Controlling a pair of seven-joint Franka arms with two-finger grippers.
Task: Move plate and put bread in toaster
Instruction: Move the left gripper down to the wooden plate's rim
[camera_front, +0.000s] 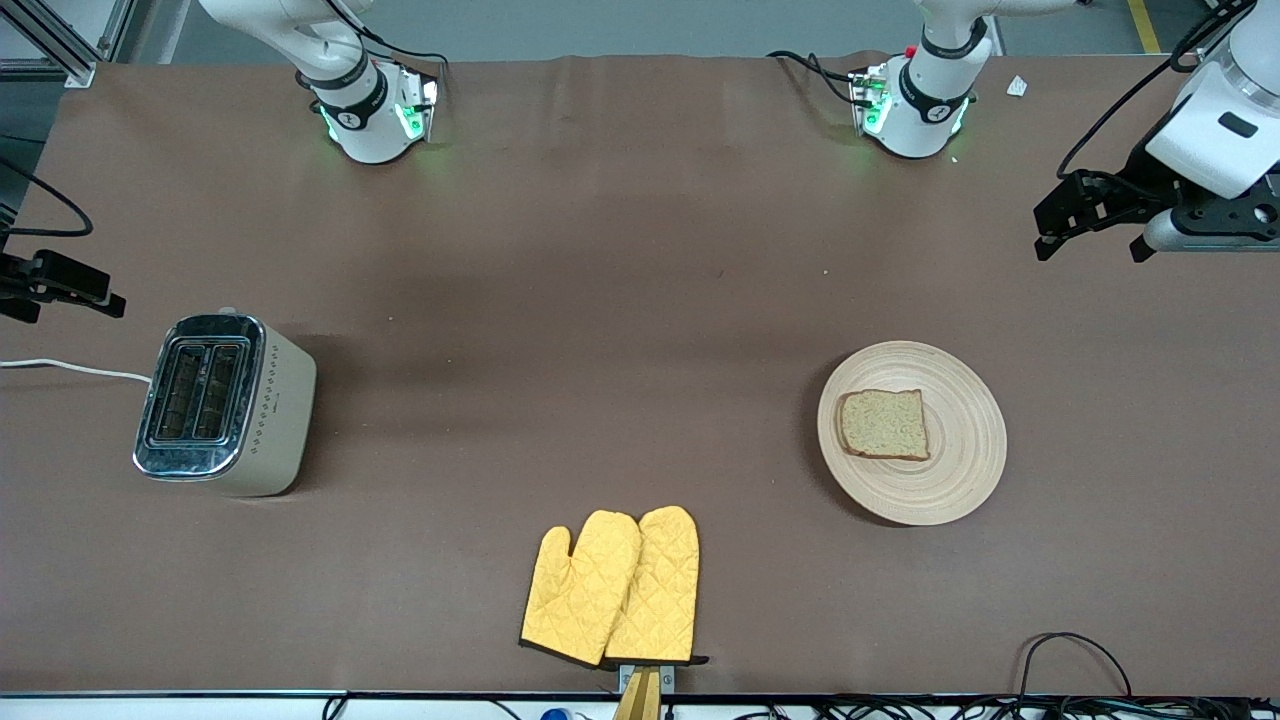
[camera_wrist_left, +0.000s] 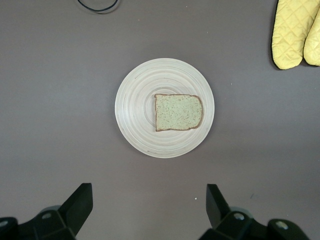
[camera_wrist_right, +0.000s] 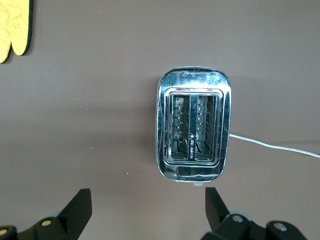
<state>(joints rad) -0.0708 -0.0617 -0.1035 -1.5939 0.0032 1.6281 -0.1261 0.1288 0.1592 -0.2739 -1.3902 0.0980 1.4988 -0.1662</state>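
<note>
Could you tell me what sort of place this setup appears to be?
Probably a robotics lab staged as a kitchen scene: two arm bases bolted to a brown-covered table, with a toaster, a plate of bread and oven mitts.

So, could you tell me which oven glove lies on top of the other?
The glove with its thumb showing, toward the right arm's end; it overlaps the other glove.

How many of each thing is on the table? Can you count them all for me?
Plate: 1
Bread, on the plate: 1
Toaster: 1
Yellow oven mitts: 2
Total: 5
</note>
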